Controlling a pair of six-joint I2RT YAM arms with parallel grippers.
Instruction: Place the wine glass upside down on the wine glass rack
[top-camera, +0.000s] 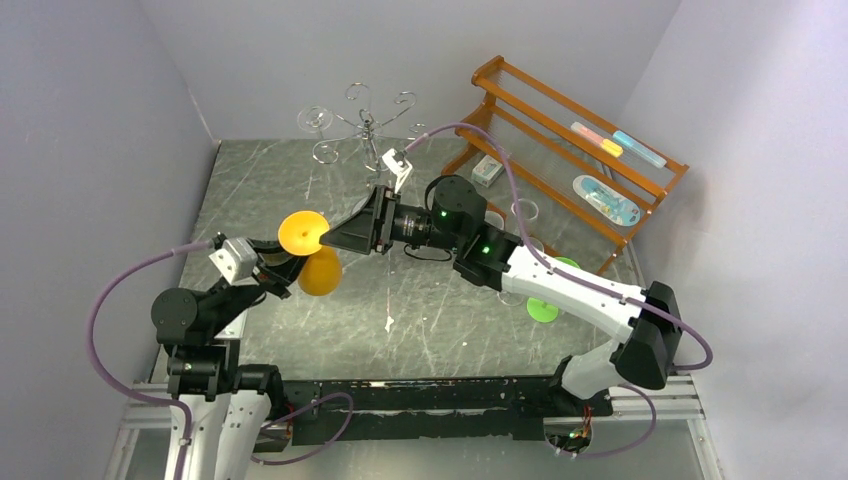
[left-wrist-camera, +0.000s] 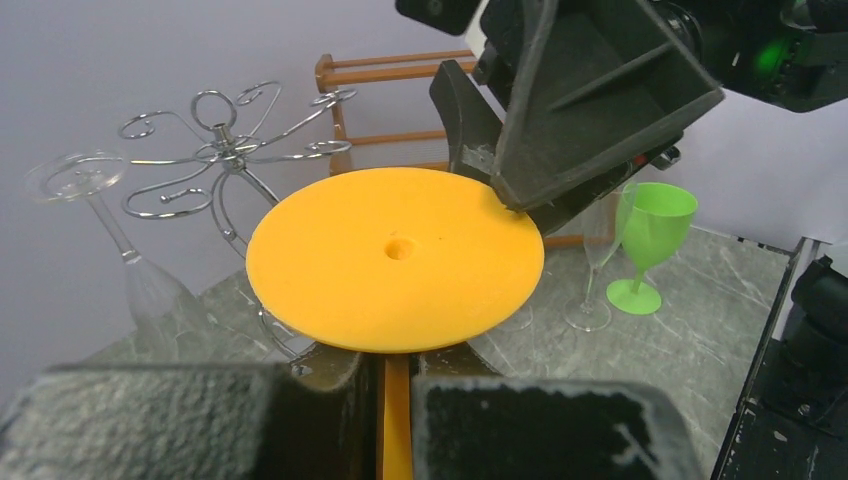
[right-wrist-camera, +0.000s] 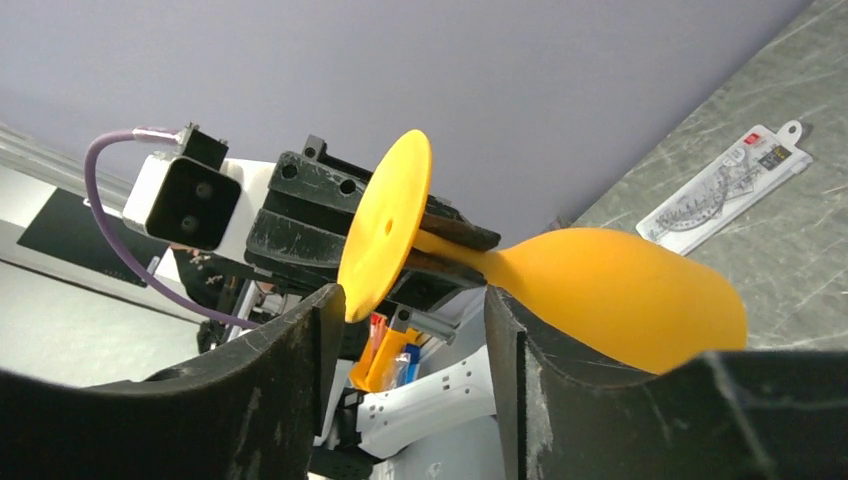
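1. The wine glass rack (top-camera: 365, 125) stands at the far edge of the table (top-camera: 430, 320), with its curled chrome arms spreading from the central pole.
2. A clear glass (top-camera: 314, 120) hangs bowl-down from an arm on the rack's left side.
3. The wine glass (top-camera: 318, 268), orange, is in the air on the near side of the rack and a little to its left. It is well apart from the rack and touches none of its arms.
4. The wine glass lies tilted. Its round foot is the end closer to the rack and its bowl the end farther from it.
5. The left gripper (left-wrist-camera: 395, 375) is clamped on the stem just behind the foot, with a pad pressed against each side.
6. The right gripper (right-wrist-camera: 415, 300) comes in from the rack's right-hand side, and its tips are at the rim of the foot.
7. Its jaws stand apart at a middling width, with the foot's edge between the two fingers (right-wrist-camera: 290, 380). Whether either finger touches the foot cannot be told, and it grips nothing.
8. A wooden slatted shelf (top-camera: 560, 140) stands just right of the rack.
9. A green glass (left-wrist-camera: 650, 240) and a clear glass (left-wrist-camera: 597, 262) stand upright side by side on the table, nearer than the shelf and well right of the rack.
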